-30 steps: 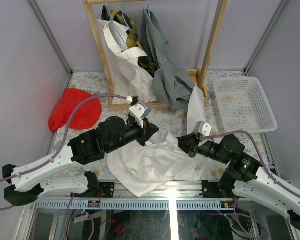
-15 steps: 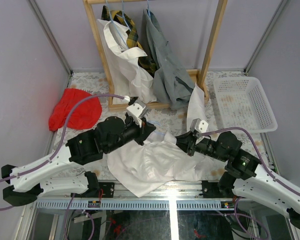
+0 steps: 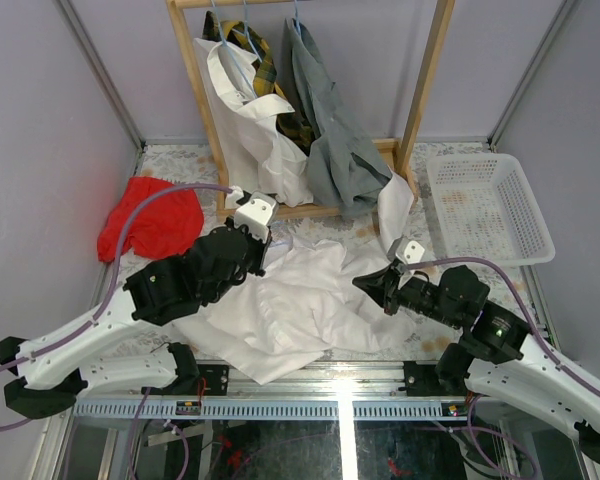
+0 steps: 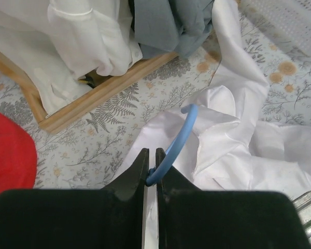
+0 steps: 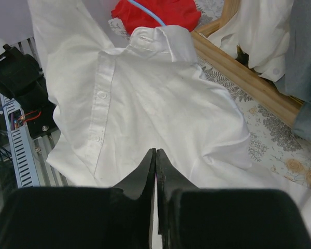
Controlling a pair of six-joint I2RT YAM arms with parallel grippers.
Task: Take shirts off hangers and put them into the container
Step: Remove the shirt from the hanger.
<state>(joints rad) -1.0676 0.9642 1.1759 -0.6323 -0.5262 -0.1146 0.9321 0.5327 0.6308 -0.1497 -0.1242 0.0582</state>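
Left claw point(image 4: 150, 154) was pressed together on the hook of a light-blue hanger point(image 4: 173, 145), pinching the wire just in front of the wooden rack point(image 4: 93, 98). From the pinch the hook curved away toward the rack's right end and dipped into the collar point(image 5: 158, 36) of the white shirt point(image 3: 300, 310). The hanger held that shirt's collar end up off the table, and the rest lay on the tabletop point(image 3: 170, 160) in front of the rack, button placket up. The hanger's shoulders seemed to sit inside the shirt, so its long axis probably ran across the garment, though the cloth hid it.

Right claw point(image 5: 155, 153) had its fingers closed over the shirt's right side. Whether it nipped any cloth could not be told. The two claws faced each other across the shirt, collar to right side, which suited drawing the hanger out against a held side.

The container point(image 3: 495, 215) stood to the right of the rack, nearer the right arm. A sleeve trailed toward it.

On the rack hung another white shirt point(image 3: 245, 120), a plaid shirt point(image 3: 270, 75) and a grey shirt point(image 3: 340, 150), whose tails could snag. A red cloth point(image 3: 150, 225) lay left of the rack.
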